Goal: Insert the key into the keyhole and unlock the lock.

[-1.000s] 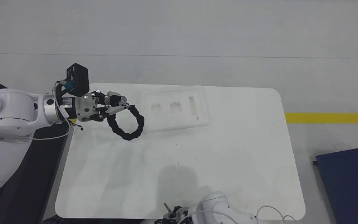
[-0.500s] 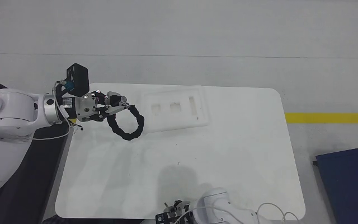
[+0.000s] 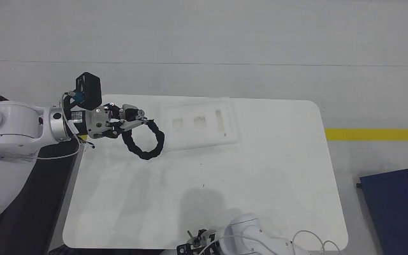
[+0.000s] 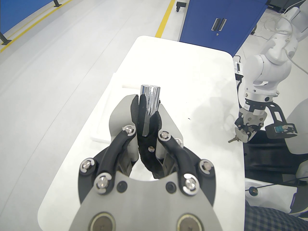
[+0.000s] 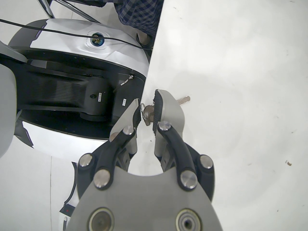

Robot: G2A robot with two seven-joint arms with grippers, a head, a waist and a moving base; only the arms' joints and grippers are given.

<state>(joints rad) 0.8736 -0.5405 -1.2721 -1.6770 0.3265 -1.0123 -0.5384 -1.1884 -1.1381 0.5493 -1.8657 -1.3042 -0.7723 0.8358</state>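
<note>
The left arm (image 3: 19,127) is glossy white. The left gripper (image 4: 146,111) and right gripper (image 5: 147,108) have grey metal plates, black curved linkages and silver screws.

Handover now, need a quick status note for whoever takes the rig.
Left gripper: shut on the lock, chrome cylinder end sticking out past the fingers, at the left side of the table beside the white foam tray.
Right gripper: closing on the key by its head, blade sticking out sideways, at the table's near edge.
Done: lock is in hand.
Left: finish gripping the key, bring the two together (they are far apart), insert the key, turn to unlock.
</note>
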